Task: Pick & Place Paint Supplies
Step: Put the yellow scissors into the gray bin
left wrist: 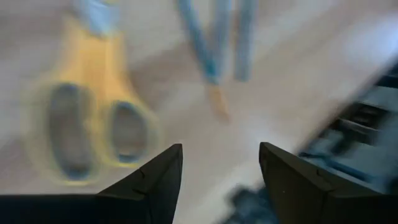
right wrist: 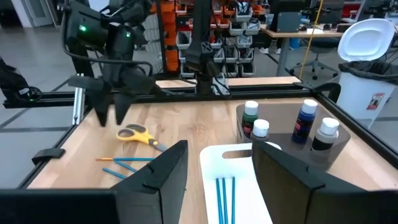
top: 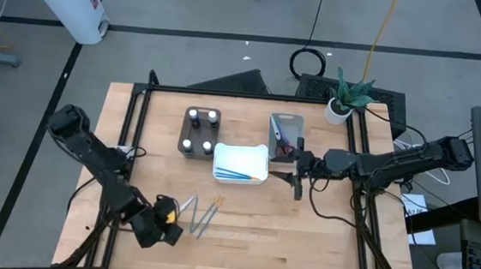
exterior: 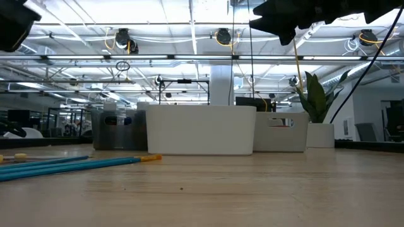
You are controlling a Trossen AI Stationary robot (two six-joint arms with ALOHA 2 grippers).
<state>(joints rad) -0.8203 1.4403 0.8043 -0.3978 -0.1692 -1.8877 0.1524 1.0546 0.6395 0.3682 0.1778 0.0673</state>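
Nearest the low camera, the loose blue brushes (exterior: pixel 76 165) lie flat on the wooden table (exterior: pixel 265 189), long axes running almost across that view, yellowish tips toward the white tray. From above, these brushes (top: pixel 206 216) lie at the table's front left, slanted, with their long axes running from the front edge up toward the white tray (top: pixel 241 163).

Yellow-handled scissors (top: pixel 176 211) lie just left of the brushes. Their handles point toward the front-left corner and the blades (top: pixel 188 204) toward the trays. In the left wrist view the scissors (left wrist: pixel 87 118) lie flat, handle loops close to the camera, beside the brushes (left wrist: pixel 214 50).

The left gripper (top: pixel 158 222) hovers above the table beside the scissor handles. Its fingers (left wrist: pixel 152 180) are spread apart and hold nothing. The right wrist view shows this gripper (right wrist: pixel 111 106) hanging with fingers downward, just behind the scissors (right wrist: pixel 140 134).

The right gripper (top: pixel 298 166) is over the table's right half, just right of the white tray. Its fingers (right wrist: pixel 158 180) stand parted and empty.

More blue brushes (top: pixel 239 174) lie inside the white tray, long axes along the tray's length. In the right wrist view they (right wrist: pixel 225 198) point straight away from the camera.

Four white-capped paint bottles (top: pixel 200 131) stand upright in the brown tray (top: pixel 183 127), left of the white tray. Red-handled scissors (top: pixel 284 143) lie in the grey tray. A potted plant (top: pixel 346 98) stands at the table's far right corner.
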